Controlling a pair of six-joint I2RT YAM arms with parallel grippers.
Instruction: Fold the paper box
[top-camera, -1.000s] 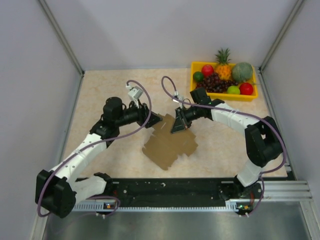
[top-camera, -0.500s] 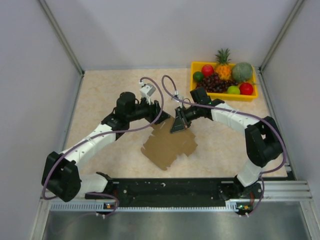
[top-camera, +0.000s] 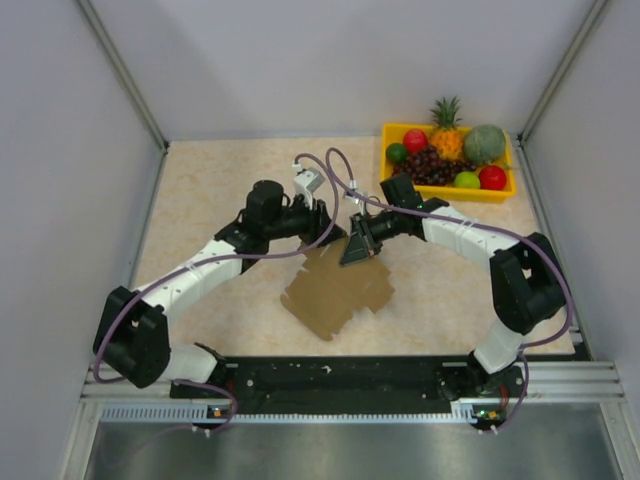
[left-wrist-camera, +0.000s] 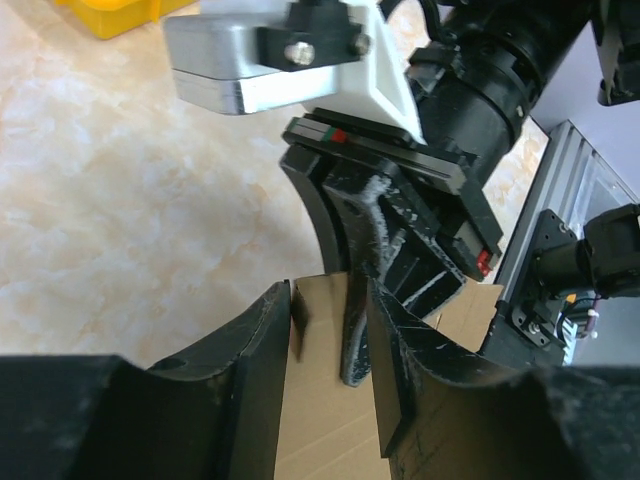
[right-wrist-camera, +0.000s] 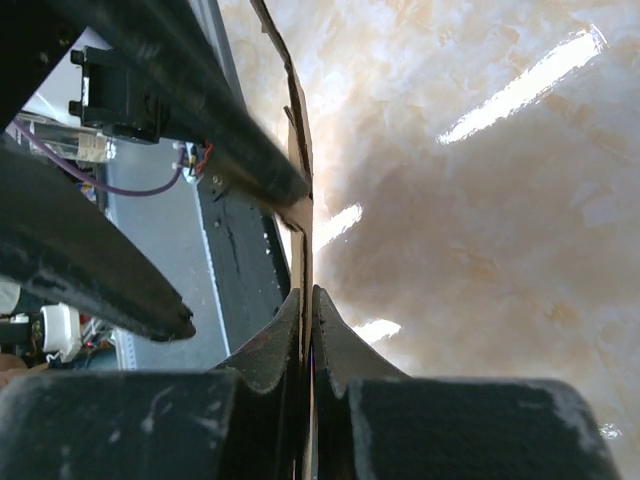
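Top external view: the paper box (top-camera: 335, 295) is a flat brown die-cut sheet with notched flaps. It lies near the middle of the beige marbled surface (top-camera: 210, 185), and its far edge is lifted. The right gripper (top-camera: 352, 256) has that raised far flap pinched.

In the right wrist view its fingers (right-wrist-camera: 285, 335) are shut tight on the thin cardboard edge, which runs up and away from them.

The left gripper (top-camera: 325, 222) sits just beside it, at the same far edge. In the left wrist view its jaws stand partly apart on either side of the upright flap, and one black finger of the right gripper comes down between them. The left finger (left-wrist-camera: 255, 335) looks to meet the cardboard's side edge. Whether the jaws are actually squeezing the flap cannot be told.

A yellow tray (top-camera: 445, 193) sits at the far right corner of the surface, well apart from the sheet. It holds:
- a pineapple (top-camera: 446, 128)
- a green melon (top-camera: 484, 143)
- a cluster of dark grapes (top-camera: 430, 166)
- two red fruits (top-camera: 415, 140)
- two small green fruits (top-camera: 467, 180)
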